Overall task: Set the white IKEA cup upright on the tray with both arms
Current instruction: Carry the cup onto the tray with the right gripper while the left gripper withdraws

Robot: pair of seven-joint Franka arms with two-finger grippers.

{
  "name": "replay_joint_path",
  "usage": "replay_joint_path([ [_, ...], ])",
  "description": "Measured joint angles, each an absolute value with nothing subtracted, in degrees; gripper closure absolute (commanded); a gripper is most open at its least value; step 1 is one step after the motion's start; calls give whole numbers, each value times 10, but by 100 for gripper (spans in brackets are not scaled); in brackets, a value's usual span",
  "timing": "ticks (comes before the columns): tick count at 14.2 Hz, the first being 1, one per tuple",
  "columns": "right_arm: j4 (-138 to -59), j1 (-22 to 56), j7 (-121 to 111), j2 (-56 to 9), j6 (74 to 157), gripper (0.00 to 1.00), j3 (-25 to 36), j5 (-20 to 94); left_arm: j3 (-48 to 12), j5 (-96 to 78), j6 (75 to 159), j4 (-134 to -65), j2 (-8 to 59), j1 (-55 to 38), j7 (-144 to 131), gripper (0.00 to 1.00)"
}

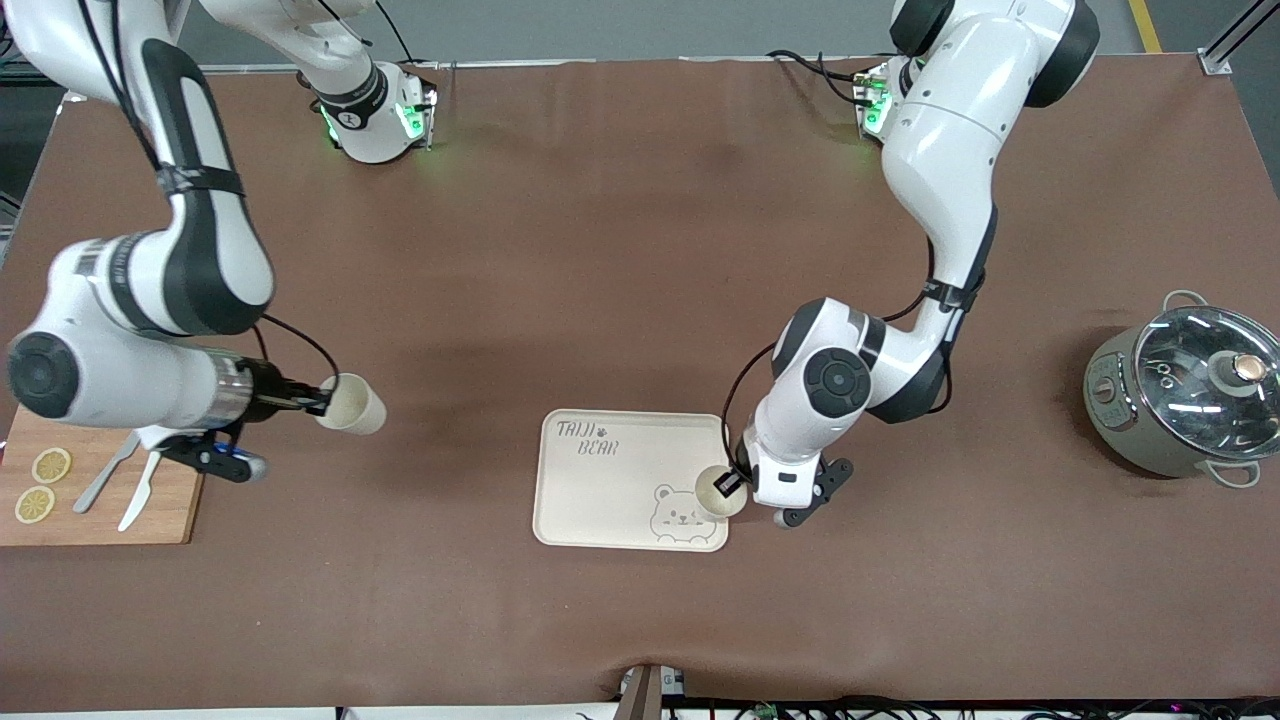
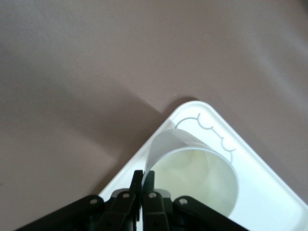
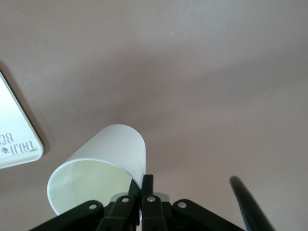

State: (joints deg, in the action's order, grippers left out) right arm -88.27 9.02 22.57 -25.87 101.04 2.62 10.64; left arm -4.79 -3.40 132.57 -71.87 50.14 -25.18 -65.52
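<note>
White cup point(image 1: 722, 491) held over tray's edge, left fingers point(image 2: 143, 180) pinching rim

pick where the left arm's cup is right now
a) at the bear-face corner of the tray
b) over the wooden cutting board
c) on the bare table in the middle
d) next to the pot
a, the left gripper is shut on the rim of a white cup at the corner of the tray that carries the bear-face drawing, which the left wrist view also shows.
</note>
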Motion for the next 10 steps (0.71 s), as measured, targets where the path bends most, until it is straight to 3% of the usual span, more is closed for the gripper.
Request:
replay_joint_path([
  [3, -865, 138, 326, -298, 1043, 100, 26, 119, -44, -34, 1328, -716, 507, -260, -655, 100],
  [4, -861, 152, 355, -313, 1058, 100, 26, 130, -43, -34, 1328, -714, 507, -260, -655, 76],
  [5, -857, 166, 380, -327, 1075, 100, 26, 140, -43, -34, 1328, -713, 507, -260, -655, 29],
  [6, -854, 179, 406, -340, 1095, 100, 26, 147, -42, -34, 1328, -713, 507, -260, -655, 0],
  [10, -834, 227, 506, -377, 1159, 100, 25, 150, -41, -34, 1328, -708, 505, -264, -655, 0],
])
